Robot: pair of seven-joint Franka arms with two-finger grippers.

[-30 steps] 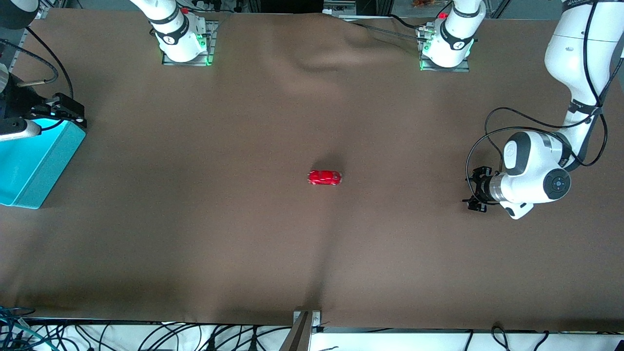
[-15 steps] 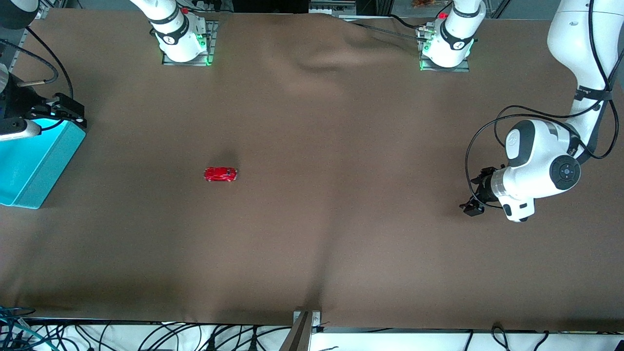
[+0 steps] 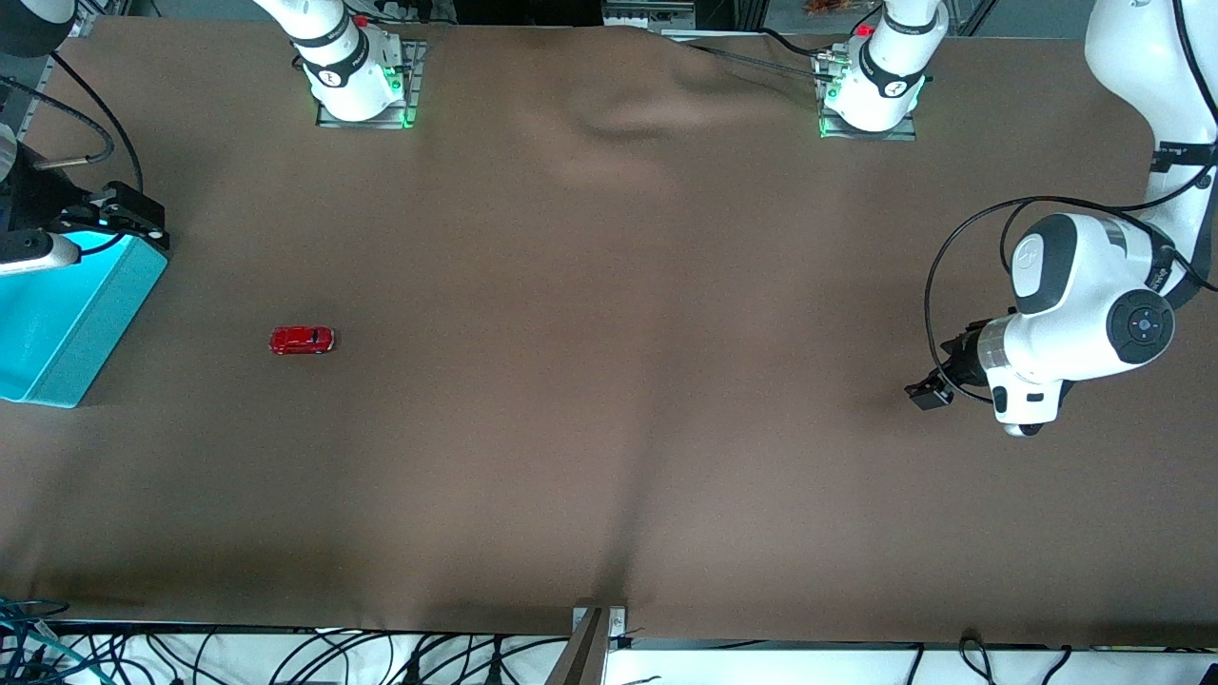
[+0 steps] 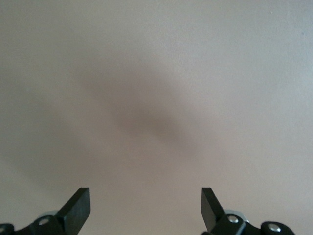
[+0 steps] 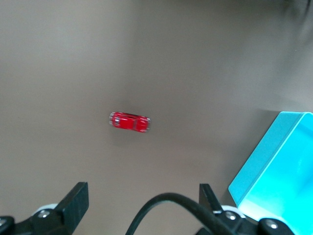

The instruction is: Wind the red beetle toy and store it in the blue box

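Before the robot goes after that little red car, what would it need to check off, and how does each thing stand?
1. The red beetle toy is free on the table, no tool on it: ok.
2. Toy sits upright on its wheels: ok, as far as the front view shows.
3. The right tool is open and empty: ok. It hangs over the blue box edge, with the toy in its camera's sight.
4. The left tool is open and empty, over bare table at its own end: ok.
5. Box stands open, inside visible: ok.
6. Toy has stopped rolling: cannot tell from one moment.
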